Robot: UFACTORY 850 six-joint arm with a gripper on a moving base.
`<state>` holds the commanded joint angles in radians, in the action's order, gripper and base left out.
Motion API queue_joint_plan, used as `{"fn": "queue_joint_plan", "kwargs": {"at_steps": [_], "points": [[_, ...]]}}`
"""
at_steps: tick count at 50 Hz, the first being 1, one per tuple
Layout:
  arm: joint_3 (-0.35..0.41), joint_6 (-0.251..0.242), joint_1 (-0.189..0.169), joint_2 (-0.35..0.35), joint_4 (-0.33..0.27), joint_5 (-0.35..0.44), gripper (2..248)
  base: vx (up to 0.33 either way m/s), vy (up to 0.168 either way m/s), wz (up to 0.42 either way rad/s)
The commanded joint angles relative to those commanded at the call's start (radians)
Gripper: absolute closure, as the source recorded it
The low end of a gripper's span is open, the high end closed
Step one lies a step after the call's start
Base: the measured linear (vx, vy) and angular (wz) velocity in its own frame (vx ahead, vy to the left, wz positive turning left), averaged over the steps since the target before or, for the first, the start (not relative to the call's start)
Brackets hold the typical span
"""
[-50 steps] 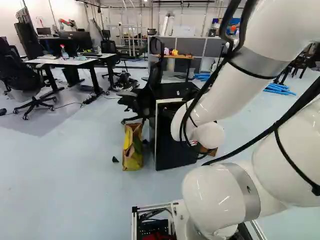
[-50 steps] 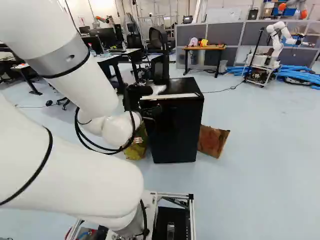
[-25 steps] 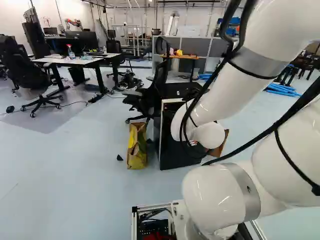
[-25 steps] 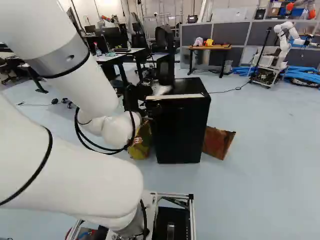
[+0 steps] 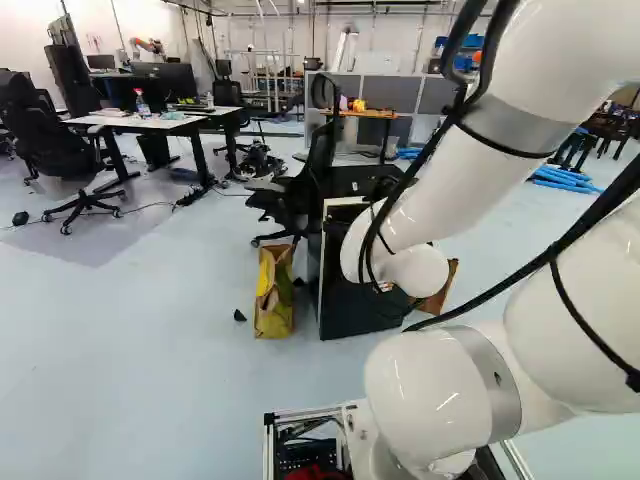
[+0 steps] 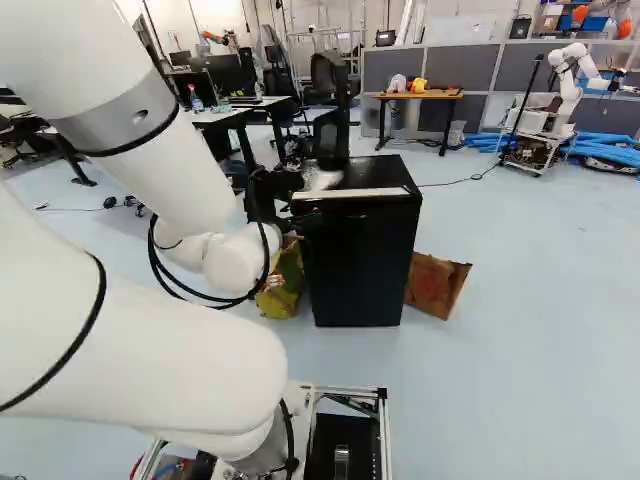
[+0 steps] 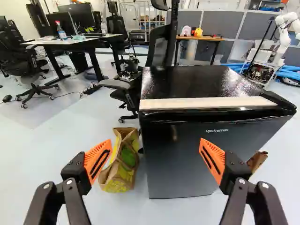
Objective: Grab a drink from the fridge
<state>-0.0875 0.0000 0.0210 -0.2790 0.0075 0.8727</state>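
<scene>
In the right base view, the thick-jointed white arm (image 6: pixel 150 170) carries a slack loop of thin black cable (image 6: pixel 152 246) near its wrist; on a low reach that loop could catch the fridge's corner. The upright yellow, green and brown paper bag (image 7: pixel 121 166) stands on the floor just beside the fridge, where a careless roll of the base could knock it over. The black tool with ribbed orange pads (image 7: pixel 155 160) is spread wide and pinches nothing, so it has no hold on the door.

The squat black box-shaped fridge (image 7: pixel 187 159), with a pale flat strip (image 7: pixel 201 103) along its top front, looks closed. No drink shows; presumably it is inside. I cannot make out a handle, so the pads may skid on the smooth front or shove the whole fridge back. The brown papery piece (image 7: pixel 258 161) on its other side could foul a door opening that way.
</scene>
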Motion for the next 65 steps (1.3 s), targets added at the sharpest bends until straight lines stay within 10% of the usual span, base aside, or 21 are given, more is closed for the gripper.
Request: {"fn": "queue_joint_plan", "kwargs": {"at_steps": [65], "points": [[-0.052, 0.000, 0.259, 0.088, 0.394, 0.026, 3, 0.000, 0.000, 0.000]]}}
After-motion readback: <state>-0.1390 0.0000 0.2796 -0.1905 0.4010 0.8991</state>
